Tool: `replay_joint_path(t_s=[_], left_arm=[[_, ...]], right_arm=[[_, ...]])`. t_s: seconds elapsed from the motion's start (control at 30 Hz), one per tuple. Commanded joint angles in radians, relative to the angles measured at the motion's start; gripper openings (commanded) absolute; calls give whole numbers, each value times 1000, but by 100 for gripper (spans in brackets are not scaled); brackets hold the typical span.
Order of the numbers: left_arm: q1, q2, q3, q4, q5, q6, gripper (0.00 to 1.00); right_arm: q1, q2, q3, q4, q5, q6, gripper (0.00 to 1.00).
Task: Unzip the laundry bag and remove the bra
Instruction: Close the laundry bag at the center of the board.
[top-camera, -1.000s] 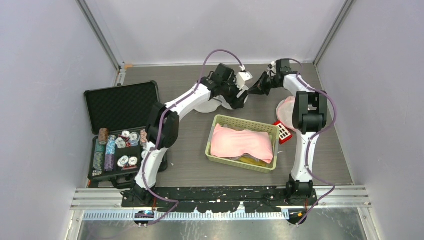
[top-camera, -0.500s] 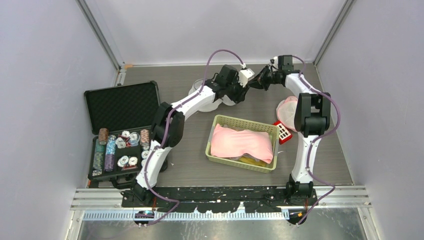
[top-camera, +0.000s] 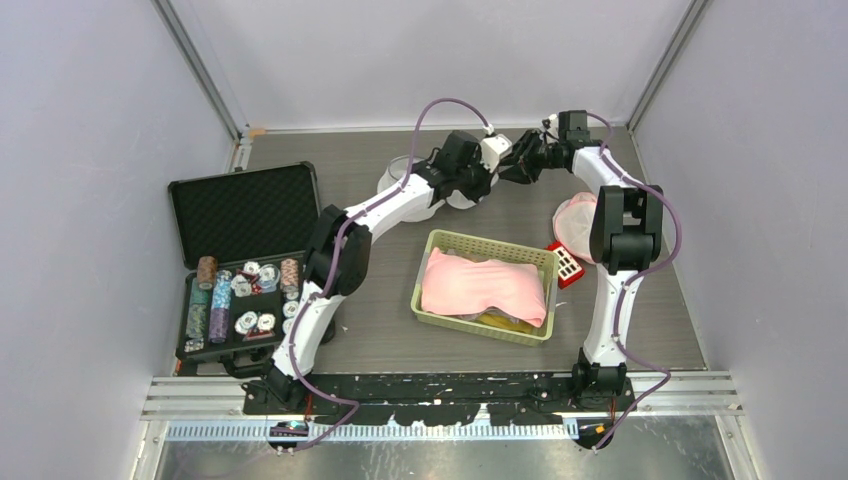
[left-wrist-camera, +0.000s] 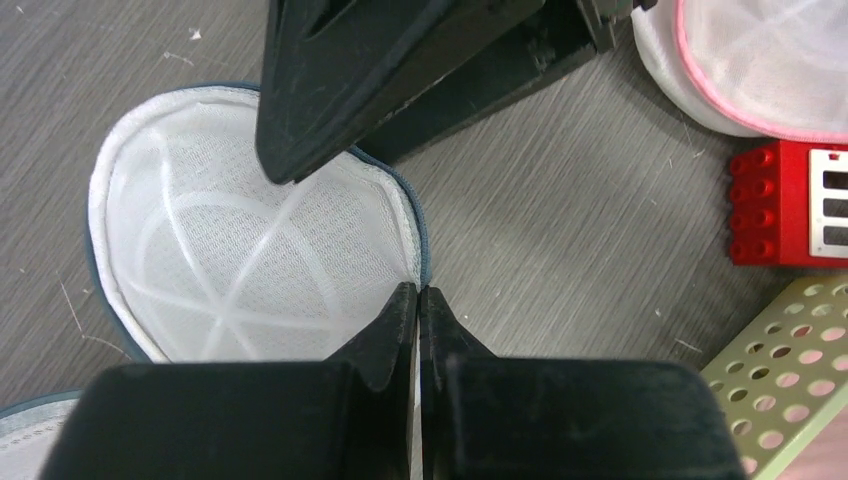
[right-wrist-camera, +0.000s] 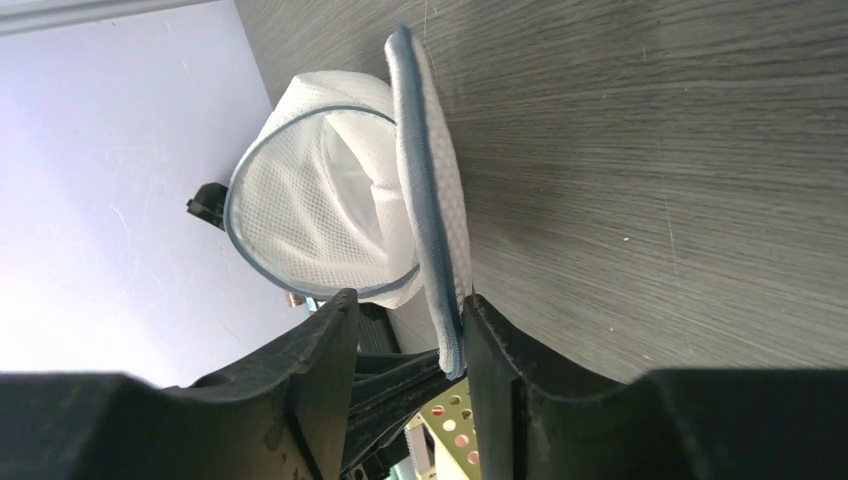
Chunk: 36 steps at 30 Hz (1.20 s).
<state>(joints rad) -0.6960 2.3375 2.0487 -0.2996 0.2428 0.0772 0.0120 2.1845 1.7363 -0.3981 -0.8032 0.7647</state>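
The laundry bag (left-wrist-camera: 230, 250), a domed white mesh shell with blue-grey trim and light ribbing, sits at the far middle of the desk (top-camera: 380, 310), between the two wrists. The left gripper (left-wrist-camera: 418, 300) has its fingers (left-wrist-camera: 390, 335) pressed together on the trim at the bag's edge. The right gripper (right-wrist-camera: 405, 340) stands with fingers apart, the bag's upturned rim passing between them without a visible pinch. The bra cannot be made out through the mesh. In my judgement the bag is very light, soft and springy, likely to slide or lift with any pull, so one hand must anchor the trim while the other works the zip; the zip pull itself is not discernible. The wood-grain surface looks smooth. A green basket (top-camera: 430, 300), a red block (left-wrist-camera: 790, 200) and a pink-trimmed mesh bag (left-wrist-camera: 770, 60) lie nearby, leaving moderate working room.
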Motion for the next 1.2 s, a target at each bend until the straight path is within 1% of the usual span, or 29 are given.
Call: replay_joint_path(t_s=[0.0,0.07,0.17,0.23,0.3,0.4,0.5,0.57,0.77,0.8,0.87,0.9,0.93,0.97,1.0,1.03,1.17], left_arm=[[-2,-34,-21,131,-21,-18,0],[-1,-40,-30,147,-21,-16,0],[-1,-40,-28,153,-22,-15,0],[0,-38,-26,158,-16,-16,0],[-1,-38,-27,167,-5,-16,0],[-1,-46,-32,184,15,-16,0],[1,-57,-37,198,48,-18,0],[1,-62,-40,212,70,-20,0],[5,-73,-38,239,95,-40,0],[7,-75,-36,242,99,-47,5],[11,-78,-28,241,112,-58,40],[13,-82,-23,236,127,-61,55],[17,-84,-17,229,144,-63,66],[22,-92,-10,221,150,-70,74],[27,-101,-6,214,153,-72,78],[35,-112,-8,212,158,-96,79],[98,-163,-25,201,194,-191,79]], right_arm=[[2,-51,35,-33,-25,-10,52],[1,-47,40,-45,-18,-17,55],[2,-42,41,-51,-16,-18,53],[1,-43,41,-47,-16,-19,47],[1,-42,40,-40,-18,-16,38],[2,-44,39,-33,-22,-12,28],[1,-48,49,-28,-19,-15,14],[-29,-49,67,-28,-20,-21,2],[-69,-59,121,-55,-6,-41,1],[-76,-63,131,-68,3,-55,1],[-90,-71,153,-94,13,-85,1],[-97,-73,166,-110,11,-101,1],[-104,-77,179,-128,12,-117,1],[-111,-79,193,-147,11,-131,1],[-118,-81,207,-166,12,-147,1],[-125,-85,221,-187,11,-166,1],[-153,-97,305,-314,19,-276,1]])
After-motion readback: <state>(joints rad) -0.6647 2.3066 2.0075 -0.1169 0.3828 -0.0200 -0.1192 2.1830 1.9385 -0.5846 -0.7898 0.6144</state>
